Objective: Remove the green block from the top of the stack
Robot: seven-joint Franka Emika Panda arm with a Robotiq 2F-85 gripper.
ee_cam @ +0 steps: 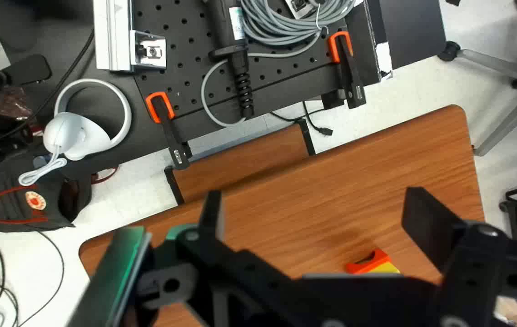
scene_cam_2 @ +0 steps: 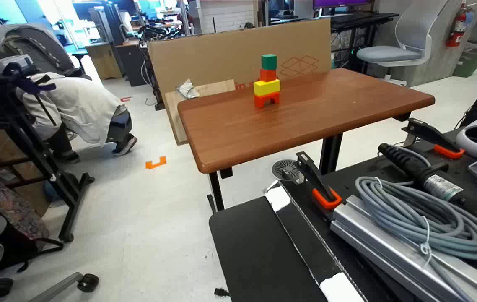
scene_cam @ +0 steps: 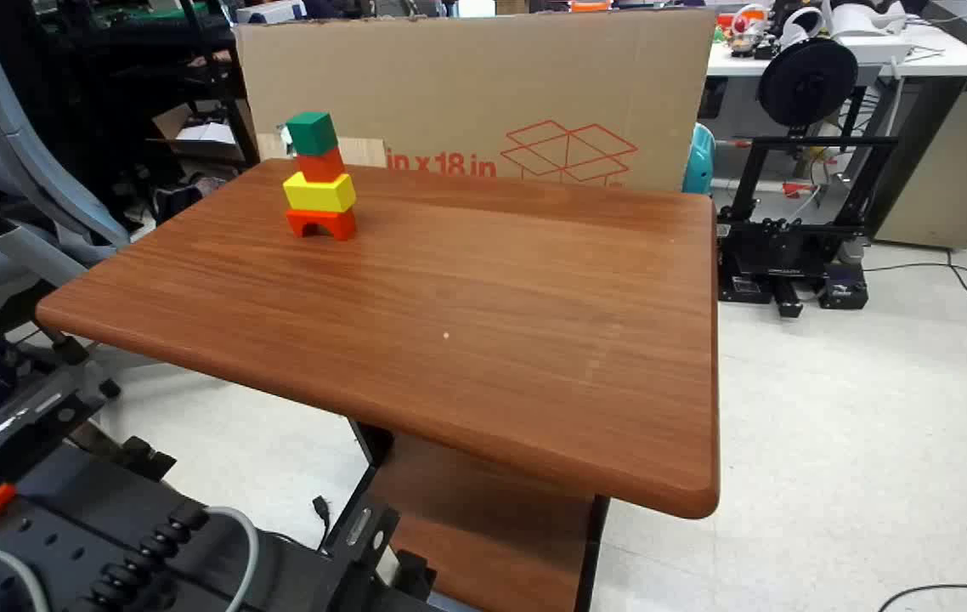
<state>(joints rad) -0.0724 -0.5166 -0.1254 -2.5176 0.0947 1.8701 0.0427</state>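
Observation:
The green block (scene_cam: 312,133) sits on top of the stack (scene_cam: 319,194) at the table's far left in an exterior view. It also tops the stack in an exterior view (scene_cam_2: 269,61). Under it are a red block (scene_cam: 321,166), a wider yellow block (scene_cam_2: 266,87) and an orange-red arch block (scene_cam_2: 266,100). In the wrist view only part of the arch block (ee_cam: 371,262) and a yellow corner (ee_cam: 386,268) show past the gripper body; the green block is hidden there. My gripper (ee_cam: 315,197) is open and empty, above the table. It is out of both exterior views.
The stack stands on a brown wooden table (scene_cam: 483,323). A large cardboard panel (scene_cam: 449,85) stands behind the table edge. A black bench (ee_cam: 186,59) with clamps, coiled cable (scene_cam_2: 423,218) and a white headset ring (ee_cam: 88,131) lies alongside. A person (scene_cam_2: 83,105) crouches beyond.

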